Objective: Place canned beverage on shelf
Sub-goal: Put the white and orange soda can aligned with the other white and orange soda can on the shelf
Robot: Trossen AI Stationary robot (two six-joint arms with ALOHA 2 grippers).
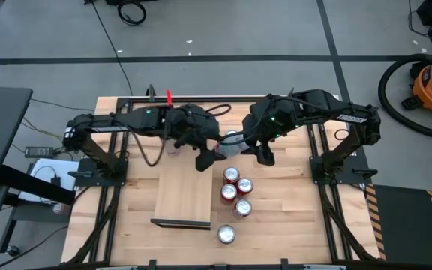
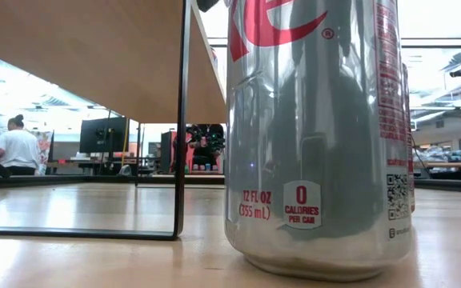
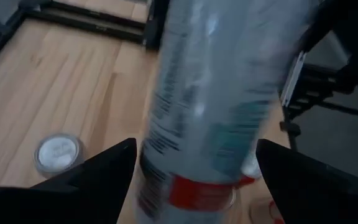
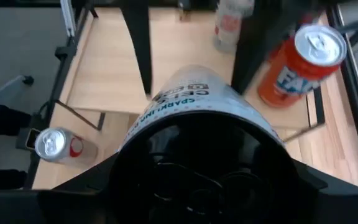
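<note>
The sparkling-water can (image 4: 191,99) is up in the air over the back of the table, between the two arms and clear of the shelf (image 1: 180,191). The right gripper (image 1: 265,154) has it clamped, its body filling the space between those fingers in the right wrist view. The left gripper (image 1: 210,156) faces it with jaws spread wide to either side of the can. I can't see them pressing on it, so I'd call that hand open.

To me this looks like a hand-over in mid-air, with the can not yet passed across. The next move would be for the left fingers to close squarely on the can's side before the right lets go. Then the can has to travel upright to the pale board, just below and to the left in the high view.

Spare cola cans (image 1: 236,191) stand grouped on the tabletop just right of the shelf. An orange Fanta can (image 4: 294,65) stands farther off.
</note>
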